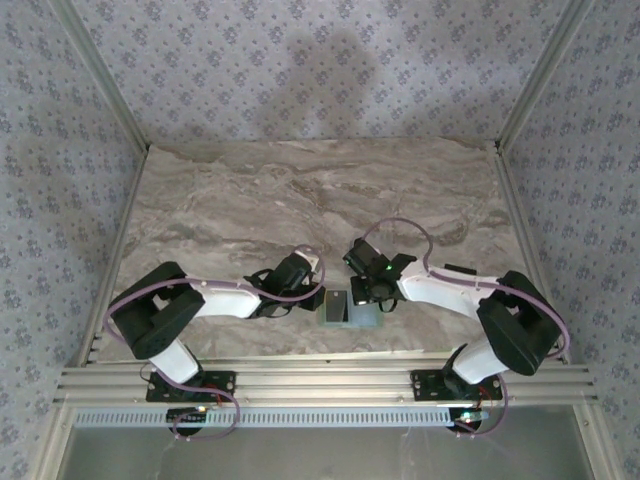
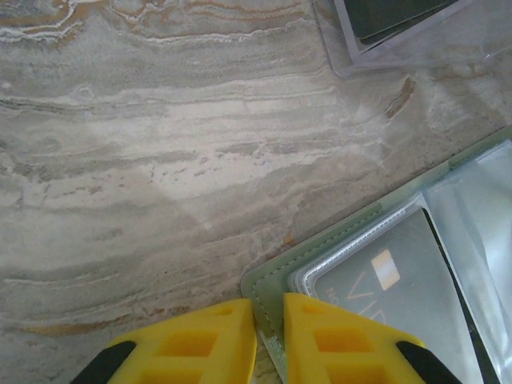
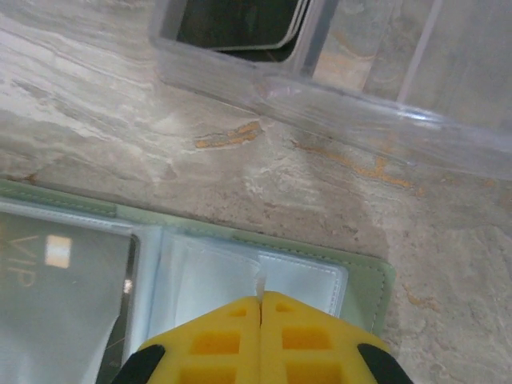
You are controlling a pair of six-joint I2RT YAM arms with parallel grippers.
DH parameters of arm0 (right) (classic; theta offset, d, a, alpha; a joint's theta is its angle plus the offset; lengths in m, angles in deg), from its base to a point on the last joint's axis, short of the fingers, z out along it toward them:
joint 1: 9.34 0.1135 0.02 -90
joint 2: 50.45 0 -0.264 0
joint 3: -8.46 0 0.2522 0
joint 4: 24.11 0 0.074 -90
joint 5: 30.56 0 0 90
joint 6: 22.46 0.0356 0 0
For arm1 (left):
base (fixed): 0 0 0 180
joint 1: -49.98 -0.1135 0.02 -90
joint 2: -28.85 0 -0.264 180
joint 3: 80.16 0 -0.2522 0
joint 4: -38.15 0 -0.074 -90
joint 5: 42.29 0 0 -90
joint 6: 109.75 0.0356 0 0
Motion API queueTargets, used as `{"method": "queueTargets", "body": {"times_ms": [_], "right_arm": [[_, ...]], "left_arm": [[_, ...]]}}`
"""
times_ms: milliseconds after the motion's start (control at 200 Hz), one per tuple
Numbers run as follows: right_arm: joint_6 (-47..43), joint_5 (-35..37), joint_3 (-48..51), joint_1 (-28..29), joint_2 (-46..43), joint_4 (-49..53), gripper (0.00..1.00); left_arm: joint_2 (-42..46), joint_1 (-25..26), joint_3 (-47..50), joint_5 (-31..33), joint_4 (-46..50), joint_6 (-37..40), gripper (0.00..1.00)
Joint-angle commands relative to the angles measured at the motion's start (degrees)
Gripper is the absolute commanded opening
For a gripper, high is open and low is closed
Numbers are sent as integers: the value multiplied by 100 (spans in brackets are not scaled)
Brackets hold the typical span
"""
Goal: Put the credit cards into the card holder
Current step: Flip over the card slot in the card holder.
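The pale green card holder (image 2: 320, 244) (image 1: 352, 314) lies open on the marble table between both arms. A grey credit card (image 2: 400, 296) marked VIP sits inside a clear sleeve on its left panel (image 3: 64, 288). My left gripper (image 2: 270, 308) is shut on the holder's green cover edge near a corner (image 1: 310, 293). My right gripper (image 3: 261, 300) is shut on a clear plastic sleeve flap (image 3: 216, 268) of the right panel, lifting it slightly (image 1: 372, 295). More dark credit cards (image 3: 240, 20) lie stacked in a clear tray (image 2: 392, 16).
The clear plastic tray (image 3: 344, 104) stands just beyond the holder, its rim close to both grippers (image 2: 416, 58). Bare marble table (image 1: 300, 190) stretches to the back and left. Patterned walls enclose the table on three sides.
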Motion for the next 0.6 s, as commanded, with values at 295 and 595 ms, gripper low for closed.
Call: {"method": "queueTargets", "body": {"times_ms": [295, 595], "right_arm": [[-66, -1335, -564, 102, 256, -533, 10], [438, -2775, -196, 42, 167, -1834, 33]], "left_arm": [[-647, 186, 31, 254, -160, -119, 18], [-735, 46, 75, 119, -399, -342, 21]]}}
